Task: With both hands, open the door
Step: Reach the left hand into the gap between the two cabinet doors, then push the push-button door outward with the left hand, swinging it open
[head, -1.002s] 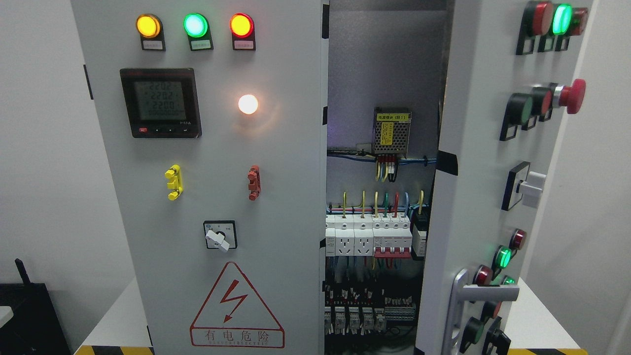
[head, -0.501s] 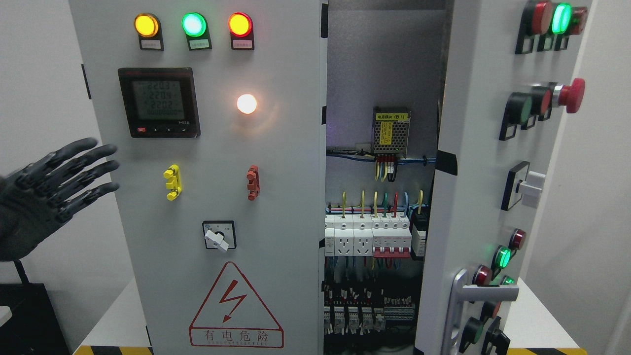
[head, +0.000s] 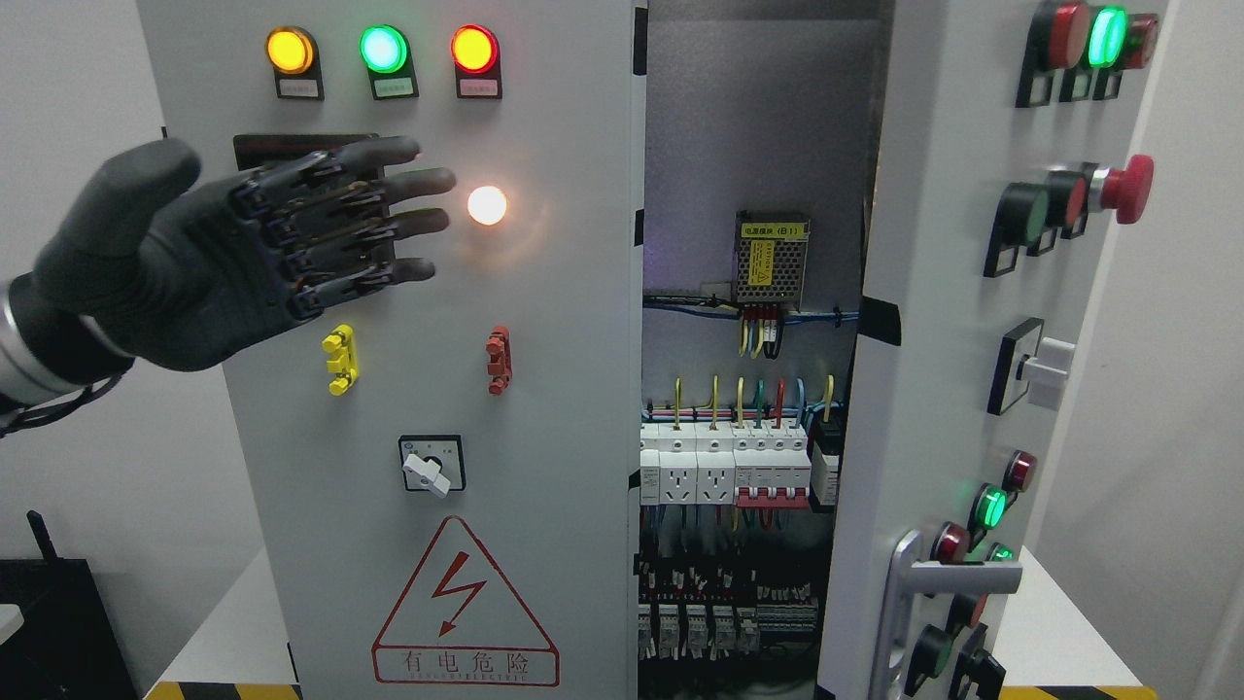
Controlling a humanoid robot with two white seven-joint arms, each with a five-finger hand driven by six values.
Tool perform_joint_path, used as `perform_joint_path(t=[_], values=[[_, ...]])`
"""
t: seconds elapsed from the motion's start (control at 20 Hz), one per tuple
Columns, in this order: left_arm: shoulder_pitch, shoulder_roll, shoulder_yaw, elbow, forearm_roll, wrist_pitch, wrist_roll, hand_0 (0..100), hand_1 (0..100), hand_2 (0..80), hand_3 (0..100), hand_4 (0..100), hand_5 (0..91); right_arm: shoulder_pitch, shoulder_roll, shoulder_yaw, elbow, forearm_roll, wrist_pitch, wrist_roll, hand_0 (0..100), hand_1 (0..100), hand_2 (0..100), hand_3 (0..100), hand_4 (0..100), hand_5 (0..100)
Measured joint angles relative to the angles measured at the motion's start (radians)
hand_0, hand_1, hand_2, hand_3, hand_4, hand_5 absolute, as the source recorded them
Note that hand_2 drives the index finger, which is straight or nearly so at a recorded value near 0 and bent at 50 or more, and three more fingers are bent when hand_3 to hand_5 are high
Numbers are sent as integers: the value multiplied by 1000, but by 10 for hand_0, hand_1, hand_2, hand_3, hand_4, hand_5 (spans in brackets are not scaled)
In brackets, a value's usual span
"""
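Observation:
A grey electrical cabinet fills the view. Its left door (head: 544,408) is closed and carries three indicator lamps, a white lit lamp (head: 487,205), a rotary switch (head: 431,465) and a red warning triangle. The right door (head: 952,389) stands swung open, its silver handle (head: 948,583) low down. My left hand (head: 292,233), black, comes in from the left with fingers spread flat in front of the left door, covering the digital meter; fingertips (head: 428,219) point right, close to the white lamp. It holds nothing. My right hand does not show.
Inside the opening are a power supply (head: 773,258), coloured wires and rows of breakers (head: 739,472). The open door bears buttons, including a red mushroom button (head: 1127,187). The cabinet stands on a white table (head: 228,622) with yellow-black edge tape. Grey wall lies behind.
My left hand came in from the left edge, rose and moved right across the left door, now covering the meter. The doors have not moved.

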Motion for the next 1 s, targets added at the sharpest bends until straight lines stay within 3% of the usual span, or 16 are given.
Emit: perform_joint_path(t=[0.45, 1.0], values=[[-117, -206, -266, 26, 117, 5, -33, 120, 389, 0, 0, 0, 0, 0, 0, 0, 0, 0, 0, 0, 120, 389, 0, 0, 0, 0], [-137, -403, -372, 48, 153, -1, -39, 120, 389, 0, 0, 0, 0, -1, -2, -1, -15, 0, 1, 2, 120, 389, 0, 0, 0, 0]])
